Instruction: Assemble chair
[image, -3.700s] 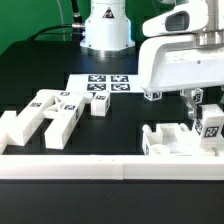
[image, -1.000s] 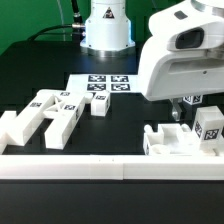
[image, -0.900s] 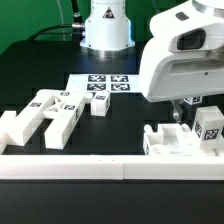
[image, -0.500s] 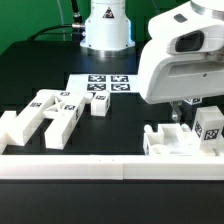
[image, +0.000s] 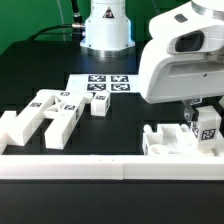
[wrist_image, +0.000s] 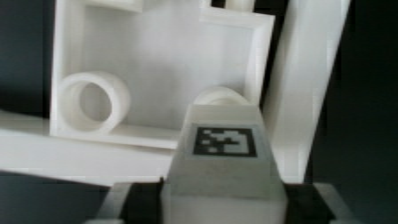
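Note:
The chair is in loose white parts. A white tagged leg piece (image: 207, 123) stands at the exterior view's right, against a white plate part (image: 168, 140) by the front rail. My gripper (image: 200, 112) hangs under the big white hand and is shut on that leg piece. In the wrist view the tagged leg piece (wrist_image: 226, 150) fills the gap of my gripper (wrist_image: 222, 208), with a dark pad (wrist_image: 143, 202) pressed on each side. Beyond it lies the plate part (wrist_image: 169, 70) with a round hole and a raised frame.
Several more white tagged chair parts (image: 48, 112) lie in a cluster at the exterior view's left. The marker board (image: 100, 85) lies flat at the back middle, before the robot base (image: 106, 28). A long white rail (image: 90, 166) runs along the front.
The jaws have closed from wide open onto the tagged leg piece. The piece has shifted slightly toward the exterior view's left. The hand stayed in the same place.

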